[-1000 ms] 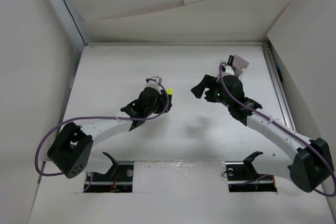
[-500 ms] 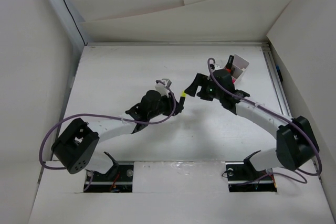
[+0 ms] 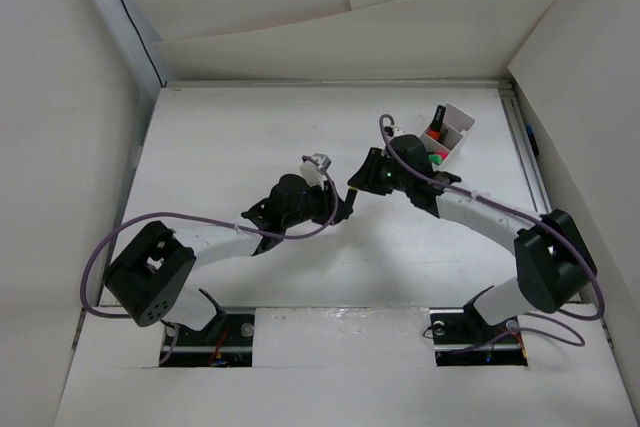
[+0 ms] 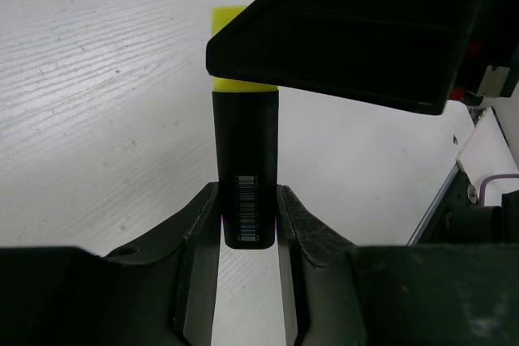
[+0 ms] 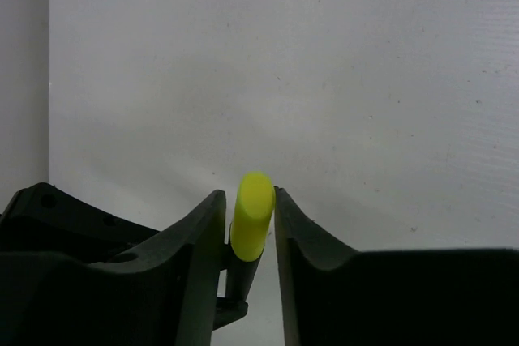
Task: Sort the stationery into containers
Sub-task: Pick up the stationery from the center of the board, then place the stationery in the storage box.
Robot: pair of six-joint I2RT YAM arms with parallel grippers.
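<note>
Mid-frame, L hand (image 4: 247, 218) is clamping prob. light, stiff highlighter (image 4: 247, 143) by its black barrel; R hand (image 5: 250, 194) is bracketing yellow cap (image 5: 251, 216), grip unclear.

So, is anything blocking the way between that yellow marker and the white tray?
Nothing on the table does. The marker sits in the left gripper with the right gripper around its cap; only that right arm's own wrist lies between it and the tray.

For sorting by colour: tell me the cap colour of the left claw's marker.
The marker has a yellow cap; clearest in right wrist view.
</note>
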